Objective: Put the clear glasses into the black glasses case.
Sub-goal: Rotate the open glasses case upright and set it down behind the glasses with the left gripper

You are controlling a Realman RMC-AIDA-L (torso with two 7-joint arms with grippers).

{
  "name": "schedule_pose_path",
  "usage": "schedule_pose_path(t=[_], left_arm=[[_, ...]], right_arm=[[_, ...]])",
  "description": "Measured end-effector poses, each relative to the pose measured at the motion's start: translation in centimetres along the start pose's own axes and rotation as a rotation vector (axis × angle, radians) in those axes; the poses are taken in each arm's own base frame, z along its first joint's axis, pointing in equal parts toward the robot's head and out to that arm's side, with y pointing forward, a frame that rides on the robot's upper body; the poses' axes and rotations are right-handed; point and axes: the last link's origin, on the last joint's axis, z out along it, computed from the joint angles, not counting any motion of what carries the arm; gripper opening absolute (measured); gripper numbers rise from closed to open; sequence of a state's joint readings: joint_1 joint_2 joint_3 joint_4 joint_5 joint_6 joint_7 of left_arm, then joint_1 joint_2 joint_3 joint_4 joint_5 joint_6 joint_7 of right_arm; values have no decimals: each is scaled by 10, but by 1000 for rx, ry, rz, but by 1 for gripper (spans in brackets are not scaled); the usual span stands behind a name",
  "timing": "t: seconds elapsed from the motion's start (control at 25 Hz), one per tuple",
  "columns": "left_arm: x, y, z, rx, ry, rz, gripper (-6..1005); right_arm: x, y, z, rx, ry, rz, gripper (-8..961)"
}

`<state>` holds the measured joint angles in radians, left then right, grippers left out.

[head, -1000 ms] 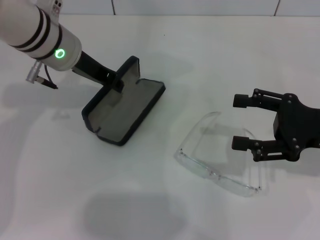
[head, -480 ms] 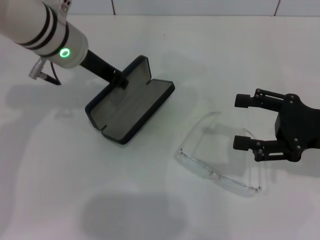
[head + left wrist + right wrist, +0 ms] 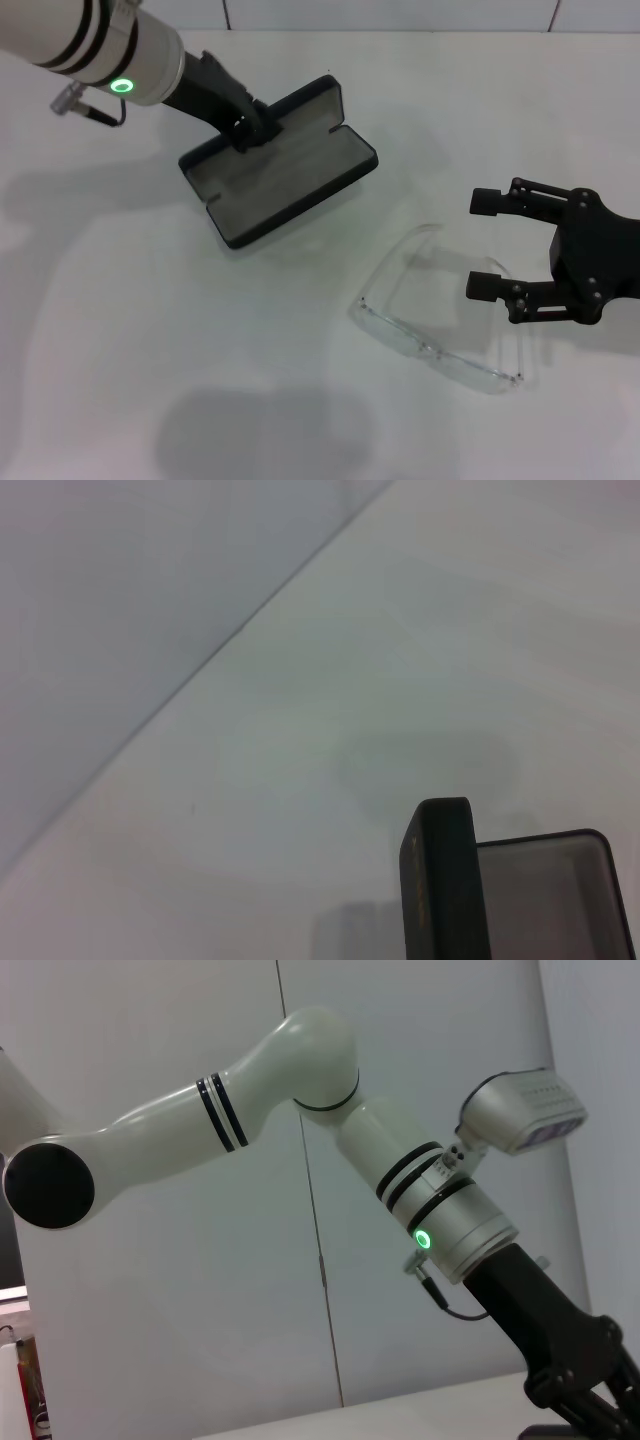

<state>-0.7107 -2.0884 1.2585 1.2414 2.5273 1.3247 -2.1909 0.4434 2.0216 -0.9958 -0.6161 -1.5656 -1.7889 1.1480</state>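
The black glasses case (image 3: 283,183) is held open above the white table, grey lining up, lid raised at its far side. My left gripper (image 3: 248,130) is shut on the lid's edge near the middle of the case's long side. The left wrist view shows mostly bare table and wall, with the lid's black rim (image 3: 440,885) and some grey lining (image 3: 550,900) in the lower right corner. The clear glasses (image 3: 430,350) rest on the table to the right and nearer, arms pointing away from me. My right gripper (image 3: 486,243) hovers open just right of the glasses, one fingertip close over the nearer arm, holding nothing.
The white table (image 3: 150,330) spreads bare around both things, with a tiled wall edge at the back. In the right wrist view the left arm (image 3: 300,1070) shows against a pale wall.
My left gripper has moved right and away from me with the case, turning it so its long side faces more toward me. The right gripper and glasses have stayed put.
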Motion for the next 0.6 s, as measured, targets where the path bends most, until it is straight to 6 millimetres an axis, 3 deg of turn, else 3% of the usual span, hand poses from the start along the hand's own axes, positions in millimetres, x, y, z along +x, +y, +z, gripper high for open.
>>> schedule_pose_path(t=[0.32,0.6], left_arm=[[5,18,7,-55,140,428,206],[7,26,25,-56,134,551,208]], right_arm=[[3,2,2,11,-47,13,870],[2,4,3,3,-70,12,869]])
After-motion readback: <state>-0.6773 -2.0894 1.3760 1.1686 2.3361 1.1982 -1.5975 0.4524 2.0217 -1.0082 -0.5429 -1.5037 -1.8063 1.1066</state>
